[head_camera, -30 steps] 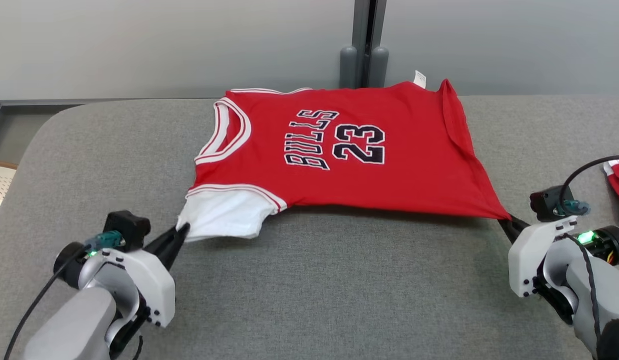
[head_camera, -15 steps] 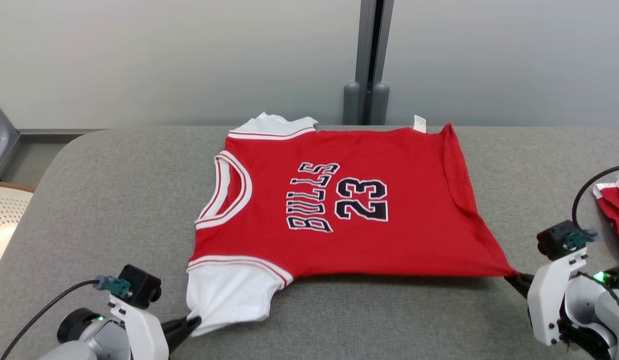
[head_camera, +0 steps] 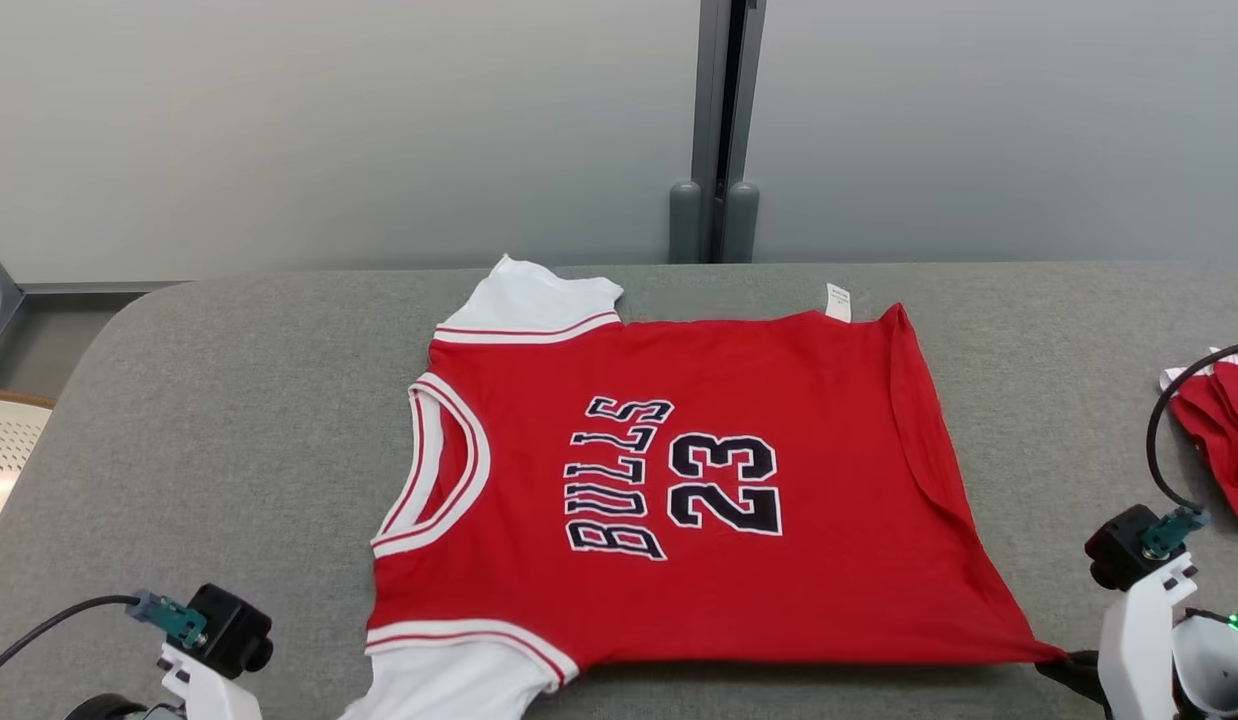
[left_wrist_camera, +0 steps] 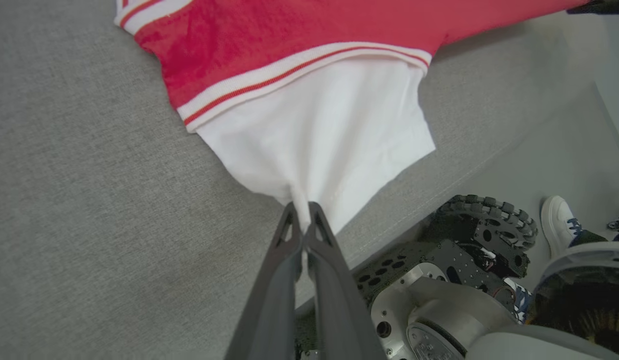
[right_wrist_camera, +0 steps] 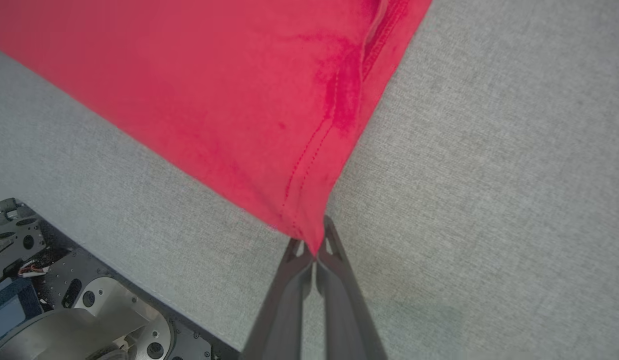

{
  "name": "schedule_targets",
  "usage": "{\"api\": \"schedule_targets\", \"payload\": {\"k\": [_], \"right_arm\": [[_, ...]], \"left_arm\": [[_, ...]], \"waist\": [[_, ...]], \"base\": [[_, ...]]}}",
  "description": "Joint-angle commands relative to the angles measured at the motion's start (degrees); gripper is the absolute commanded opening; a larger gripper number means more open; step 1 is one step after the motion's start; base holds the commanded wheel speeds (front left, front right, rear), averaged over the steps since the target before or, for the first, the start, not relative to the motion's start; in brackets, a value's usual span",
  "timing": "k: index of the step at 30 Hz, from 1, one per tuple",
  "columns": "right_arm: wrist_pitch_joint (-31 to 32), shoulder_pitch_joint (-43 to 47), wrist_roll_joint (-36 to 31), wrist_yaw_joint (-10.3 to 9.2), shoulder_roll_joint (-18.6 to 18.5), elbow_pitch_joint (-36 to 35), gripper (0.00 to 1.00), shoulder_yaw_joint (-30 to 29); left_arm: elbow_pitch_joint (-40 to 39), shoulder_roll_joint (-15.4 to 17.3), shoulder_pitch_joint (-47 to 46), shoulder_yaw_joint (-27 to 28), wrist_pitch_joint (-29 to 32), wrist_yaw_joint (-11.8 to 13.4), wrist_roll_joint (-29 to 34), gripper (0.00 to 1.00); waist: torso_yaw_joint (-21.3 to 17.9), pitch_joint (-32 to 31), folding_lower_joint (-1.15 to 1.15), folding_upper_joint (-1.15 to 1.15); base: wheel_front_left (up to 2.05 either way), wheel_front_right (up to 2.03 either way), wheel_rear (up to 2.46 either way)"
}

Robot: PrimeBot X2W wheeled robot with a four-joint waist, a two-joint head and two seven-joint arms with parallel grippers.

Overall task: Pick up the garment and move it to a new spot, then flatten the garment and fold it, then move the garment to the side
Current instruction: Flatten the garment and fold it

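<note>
Left tool and right tool, clenched on sleeve and hem corner, have dragged the jersey toward six o'clock, flattening it.

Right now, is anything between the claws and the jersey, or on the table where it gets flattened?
Nothing visible. The left claw is shut on the jersey at its white sleeve, the right claw at its red hem corner. Another red garment lies at the right edge of the table, apart from it.

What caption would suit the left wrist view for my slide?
Left gripper shut on the white sleeve of the red basketball jersey lying on the grey fabric table.
</note>
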Motion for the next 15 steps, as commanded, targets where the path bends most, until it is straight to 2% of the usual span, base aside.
{"api": "schedule_targets", "payload": {"k": [1, 4, 7, 15], "right_arm": [[0.51, 1.08, 0.34, -0.12, -0.78, -0.24, 0.0, 0.28], [2.64, 0.5, -1.66, -0.12, -3.16, -2.52, 0.0, 0.79], [2.48, -0.85, -1.15, -0.12, -3.99, -3.85, 0.0, 0.35], [2.58, -5.35, -0.64, -0.11, -3.3, -3.48, 0.0, -1.28]], "left_arm": [[-0.22, 0.68, 0.89, -0.12, 0.25, 0.04, -0.33, 0.0], [-2.66, 2.58, 1.12, -0.34, 1.51, 0.04, -1.33, 0.0], [-3.73, 3.63, 0.38, 0.45, 1.19, 0.85, -1.12, 0.0], [-4.41, 3.02, -4.15, 2.18, 1.34, 2.73, 1.78, 0.0]], "waist": [[-0.02, 0.01, 0.0, 0.0], [-0.14, 0.2, 0.0, 0.0], [-0.38, 0.54, 0.0, 0.0], [-1.07, 2.53, 0.0, 0.0]], "base": [[0.0, 0.0, 0.0], [0.0, 0.0, 0.0], [0.0, 0.0, 0.0], [0.0, 0.0, 0.0]]}}
